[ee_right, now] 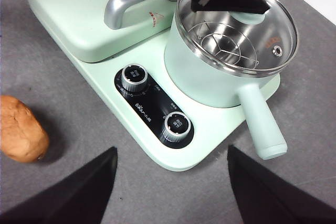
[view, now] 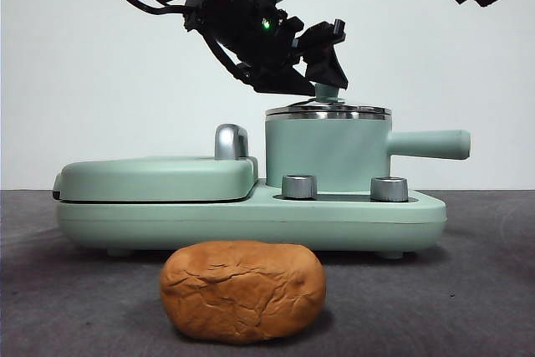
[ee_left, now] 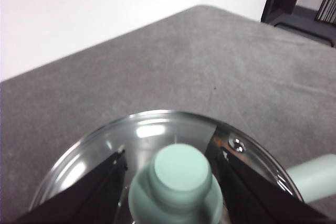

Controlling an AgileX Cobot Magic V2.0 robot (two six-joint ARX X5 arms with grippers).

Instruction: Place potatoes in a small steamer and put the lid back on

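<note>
Front view shows the left gripper [view: 328, 81] reaching down from above onto the small green knob of the lid [view: 328, 111], which sits flat on the steamer [view: 326, 152]. Left wrist view shows its two black jaws spread on either side of the knob [ee_left: 180, 174], close to it; whether they touch it cannot be told. The steamer stands on a mint-green cooker base [view: 251, 215], with its long handle [view: 428, 144] sticking out sideways, away from the closed griddle cover [view: 155, 177] beside it. Two silver dials [view: 299, 186] sit on the base just in front of the steamer. The potato [view: 242, 290] lies on the grey table [view: 485, 290] in front of the base, apart from it and well outside the steamer. Right wrist view looks down on the steamer from above: the right gripper [ee_right: 170, 187] hangs over the table near the base with its jaws wide apart, holding nothing.
</note>
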